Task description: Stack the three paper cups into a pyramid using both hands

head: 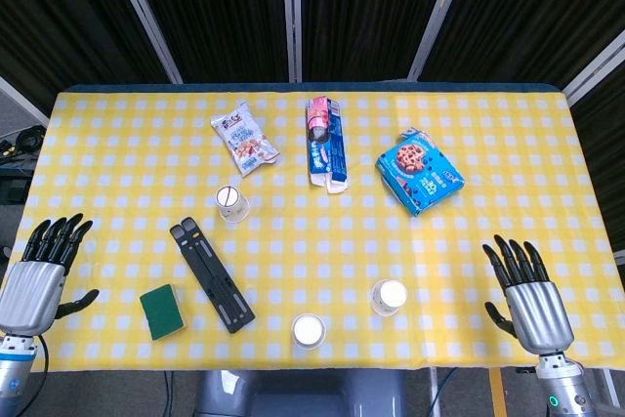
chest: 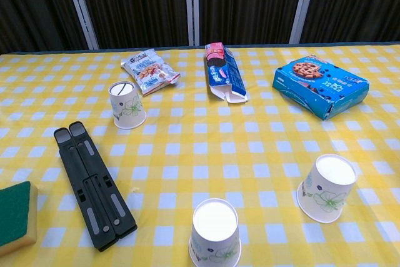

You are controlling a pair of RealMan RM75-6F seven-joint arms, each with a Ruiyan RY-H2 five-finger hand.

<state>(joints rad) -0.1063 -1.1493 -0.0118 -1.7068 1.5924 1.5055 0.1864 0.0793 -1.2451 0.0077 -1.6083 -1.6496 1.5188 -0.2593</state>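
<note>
Three white paper cups with a floral print stand upside down on the yellow checked table (head: 469, 241). One cup (head: 232, 203) (chest: 127, 105) is at mid left. A second cup (head: 309, 330) (chest: 215, 232) sits near the front edge at the centre. The third cup (head: 389, 297) (chest: 327, 187) is to its right. My left hand (head: 44, 271) hovers open at the table's left front edge, fingers spread, holding nothing. My right hand (head: 524, 296) is open at the right front, clear of the cups. Neither hand shows in the chest view.
A black folding stand (head: 210, 275) (chest: 92, 184) and a green sponge (head: 160, 312) (chest: 15, 216) lie front left. A snack bag (head: 244, 138) (chest: 147, 70), a pink and blue packet (head: 326, 141) (chest: 224, 71) and a blue cookie box (head: 420, 171) (chest: 320, 86) lie across the back.
</note>
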